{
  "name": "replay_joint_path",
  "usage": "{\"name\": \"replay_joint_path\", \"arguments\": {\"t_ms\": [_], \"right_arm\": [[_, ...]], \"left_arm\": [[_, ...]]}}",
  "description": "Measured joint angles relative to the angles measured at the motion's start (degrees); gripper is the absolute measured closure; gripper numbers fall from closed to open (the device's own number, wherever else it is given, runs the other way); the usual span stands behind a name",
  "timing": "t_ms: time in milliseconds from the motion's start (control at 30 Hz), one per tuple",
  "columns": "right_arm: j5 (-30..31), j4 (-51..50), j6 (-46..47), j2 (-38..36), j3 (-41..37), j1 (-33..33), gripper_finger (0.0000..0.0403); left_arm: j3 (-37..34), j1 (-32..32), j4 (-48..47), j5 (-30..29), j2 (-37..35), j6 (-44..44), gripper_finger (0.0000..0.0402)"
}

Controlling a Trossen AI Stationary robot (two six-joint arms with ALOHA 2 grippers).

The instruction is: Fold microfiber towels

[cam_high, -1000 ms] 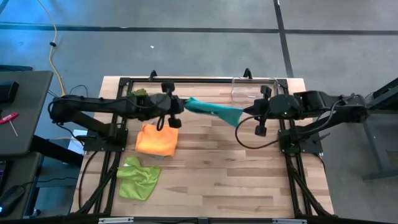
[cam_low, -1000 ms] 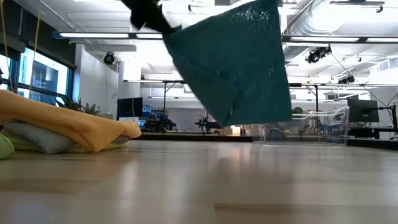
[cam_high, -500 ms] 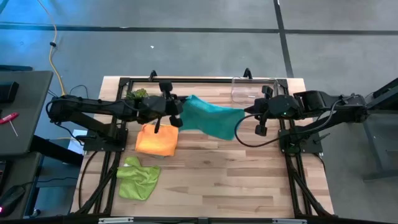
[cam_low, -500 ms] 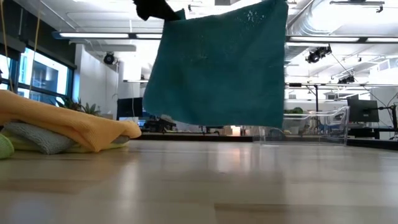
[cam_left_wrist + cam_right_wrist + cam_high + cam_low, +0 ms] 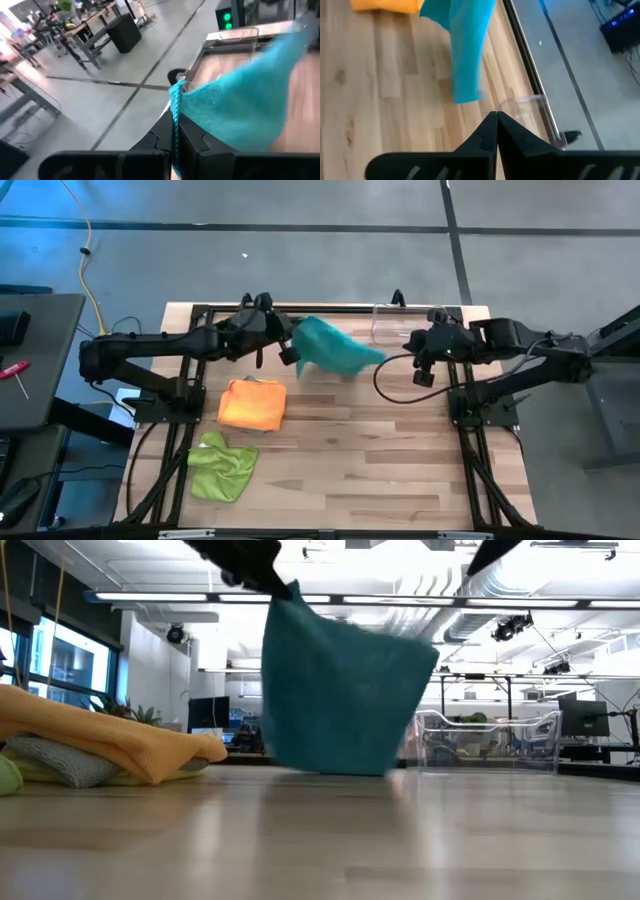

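Teal towel hanging above far-centre worktop, corner pinched in left fingers. Right gripper clenched on nothing, just right of towel. Orange towel mid-left.

You are looking down at a wooden table sitting on a grey floor crossed by dark lines. A clear plastic bin is standing at the table's far edge (its see-through walls are also showing in the low view). A yellow cable is trailing over the floor. To one side, a dark side table is carrying a red-handled tool.
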Motion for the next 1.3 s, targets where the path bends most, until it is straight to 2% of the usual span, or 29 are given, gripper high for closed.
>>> {"name": "replay_joint_path", "arguments": {"t_ms": [167,267,333,467,600,700,800,933,1100,1200,1300], "right_arm": [[-0.18,0.73,-0.71,-1.04,-4.44,-3.1,0.0402],[-4.08,6.06,1.5,-2.34,-9.79,-3.97,0.0402],[-8.98,11.94,3.33,-3.16,-13.44,-3.91,0.0402],[-14.7,26.78,7.88,-2.94,-19.75,-2.97,0.0403],[-15.24,42.62,10.92,-1.45,-24.58,-1.57,0.0402],[-16.14,49.17,11.72,1.22,-25.34,-1.17,0.0394],[-19.32,49.2,10.1,5.23,-23.95,-1.0,0.0362],[-23.97,48.29,9.26,10.89,-22.82,-1.0,0.0284],[-28.05,45.65,-0.68,16.41,-22.82,-1.0,0.0189],[-29.3,44.79,-5.3,18.76,-22.82,-0.98,0.0164],[-32.01,44.35,-6.25,21.94,-22.8,-0.96,0.016]], "left_arm": [[-8.68,1.41,14.43,2.88,-0.07,-5.33,0.0401],[-12.06,0.91,16.26,3.36,0.04,-8.81,0.0401],[-13.16,-0.11,16.24,3.15,-0.01,-9.63,0.0402],[-13.59,-2.73,15.31,3.12,0.0,-9.63,0.0401],[-12.47,-6.08,15.46,3.1,-0.01,-9.61,0.0401],[-10.27,-8.63,15.59,5.87,-0.47,-9.55,0.0401],[-8.14,-11.47,13.35,8.67,-0.47,-8.99,0.0402],[-7.27,-15.45,9.3,7.58,-0.47,-4.82,0.0402],[-7.27,-18.89,0.84,7.63,-0.35,-3.28,0.0402],[-7.29,-20.68,-3.28,7.64,0.46,-4.93,0.0401],[-7.24,-22.08,-3.66,7.58,2.36,-7.56,0.0402]]}}
